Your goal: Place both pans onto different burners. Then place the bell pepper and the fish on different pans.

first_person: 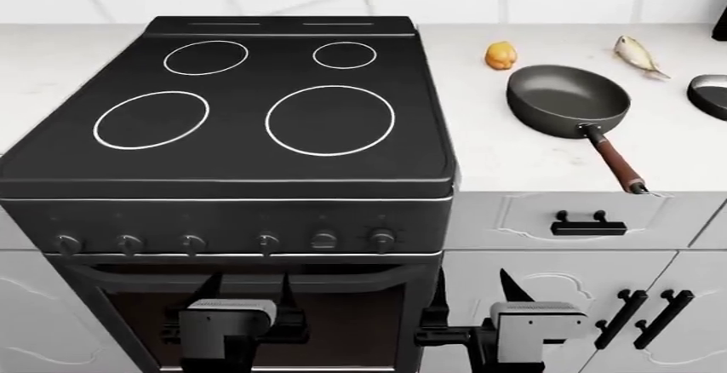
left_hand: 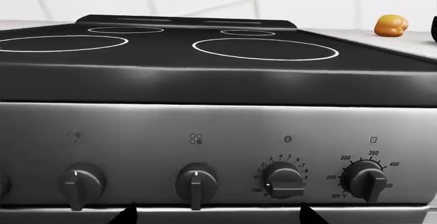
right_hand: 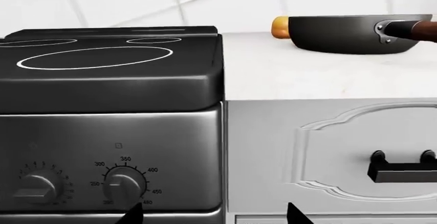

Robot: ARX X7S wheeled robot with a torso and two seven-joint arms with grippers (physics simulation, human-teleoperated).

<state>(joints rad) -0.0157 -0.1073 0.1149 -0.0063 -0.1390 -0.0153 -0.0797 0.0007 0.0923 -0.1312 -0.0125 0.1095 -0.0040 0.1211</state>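
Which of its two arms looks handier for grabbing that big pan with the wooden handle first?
Probably the right. The big pan sits on the counter right of the cooktop, its wooden handle pointing back toward the right claw. The left claw hangs in front of the oven, farther off.
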